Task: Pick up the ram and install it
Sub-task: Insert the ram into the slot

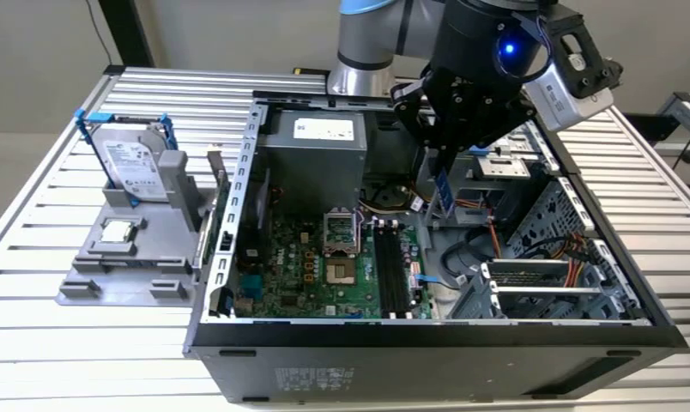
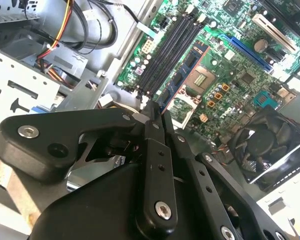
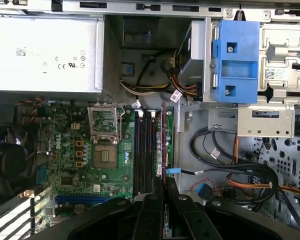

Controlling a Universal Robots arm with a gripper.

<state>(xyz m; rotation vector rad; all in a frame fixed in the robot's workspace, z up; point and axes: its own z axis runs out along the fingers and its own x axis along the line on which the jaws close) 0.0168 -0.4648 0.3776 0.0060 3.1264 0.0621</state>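
Note:
My gripper hangs inside the open computer case, shut on the ram, a thin blue-green stick that points down from between the fingers. In the first wrist view the ram shows edge-on, held by the gripper above the motherboard. There it lies along the edge of the black memory slots that is nearest the cables. The ram hangs above the board, apart from the slots. The second wrist view shows the fingers pressed together, with the slots beyond them.
A grey holder at the exterior view's left carries a hard drive in a blue frame and a small silver processor chip. Inside the case are the open processor socket, power supply, blue drive bracket, loose cables and a fan.

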